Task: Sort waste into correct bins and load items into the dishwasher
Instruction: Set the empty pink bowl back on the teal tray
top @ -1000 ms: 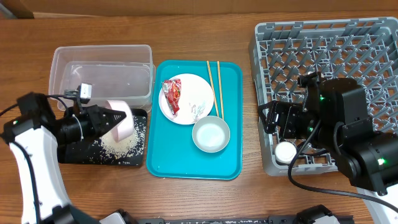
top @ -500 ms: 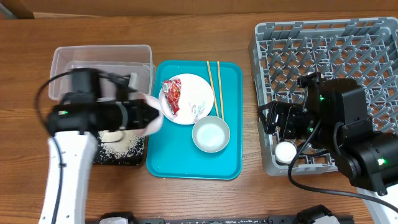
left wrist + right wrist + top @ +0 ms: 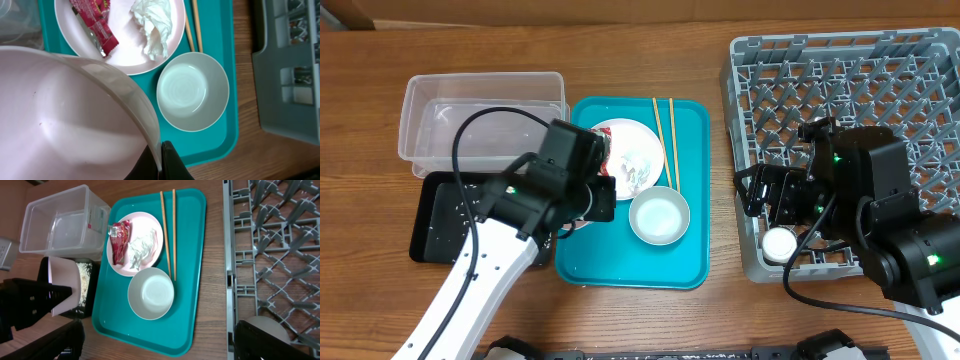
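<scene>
1. Currently the teal tray (image 3: 690,265) is sitting mid-table toward the near edge. The clear tub (image 3: 485,105) is sitting toward the far-left corner w/ the black tray (image 3: 440,215) just in front of it, a heap of rice lying in it. The dish rack (image 3: 850,110) is filling the right end.
2. The left arm is hanging over the teal tray's left edge, hiding part of the white plate (image 3: 640,150) from overhead. The right arm is covering the rack's near-right corner, w/ a white cup (image 3: 780,243) sitting in the rack beside it.
3. On the plate, the red wrapper (image 3: 95,25) & white tissue (image 3: 152,22) are lying side by side. A pale bowl (image 3: 192,90) is standing mouth-up just on the plate's near side.
4. The chopsticks (image 3: 666,140) are lying parallel, long axis running far-to-near, along the plate's right side.
5. The left gripper (image 3: 160,160) is pinching the rim of a pink bowl (image 3: 65,115), fingers closed on its wall. The bowl's inside is facing the wrist cam, over the teal tray's left part.
6. The right gripper (image 3: 157,340) is standing w/ fingers wide apart, gripping nothing.
</scene>
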Controlling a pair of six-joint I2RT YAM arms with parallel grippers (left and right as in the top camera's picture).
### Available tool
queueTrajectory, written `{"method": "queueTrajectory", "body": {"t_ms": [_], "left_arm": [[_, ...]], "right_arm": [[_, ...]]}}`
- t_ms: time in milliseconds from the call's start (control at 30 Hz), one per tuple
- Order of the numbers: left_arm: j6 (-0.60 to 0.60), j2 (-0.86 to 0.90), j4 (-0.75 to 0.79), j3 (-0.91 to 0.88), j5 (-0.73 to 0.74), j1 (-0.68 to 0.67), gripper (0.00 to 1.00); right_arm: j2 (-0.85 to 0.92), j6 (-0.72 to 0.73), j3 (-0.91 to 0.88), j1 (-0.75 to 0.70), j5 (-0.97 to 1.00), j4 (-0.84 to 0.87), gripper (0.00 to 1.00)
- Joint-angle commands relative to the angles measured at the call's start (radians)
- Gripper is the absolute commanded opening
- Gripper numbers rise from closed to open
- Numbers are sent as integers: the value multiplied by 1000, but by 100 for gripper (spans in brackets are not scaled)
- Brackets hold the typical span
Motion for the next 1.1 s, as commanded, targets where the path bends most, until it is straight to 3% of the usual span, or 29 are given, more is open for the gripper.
{"method": "queueTrajectory", "body": {"t_ms": [0,400,700,733,800,867,900,1067], "left_arm": [[-72,27,-15,21,-111,-49,4],[-121,166,-84,8,-117,-103,4],[-199,296,-13,-85,-127,-171,4],[-208,297,-13,-85,-125,-171,7],[-207,291,-39,-62,-117,-161,23],[-205,286,-89,-6,-116,-141,61],[-195,284,-114,35,-117,-129,70],[-104,285,-74,172,-156,-110,82]], "right_arm": [[-3,-3,14,5,4,3,98],[-3,-3,14,5,4,-13,98],[-3,-4,14,5,5,-13,98],[-3,-4,14,5,5,-13,98],[-3,-4,14,5,5,-12,98],[-3,-4,14,5,5,-10,98],[-3,-4,14,5,5,-8,98],[-3,-4,14,5,5,6,98]]}}
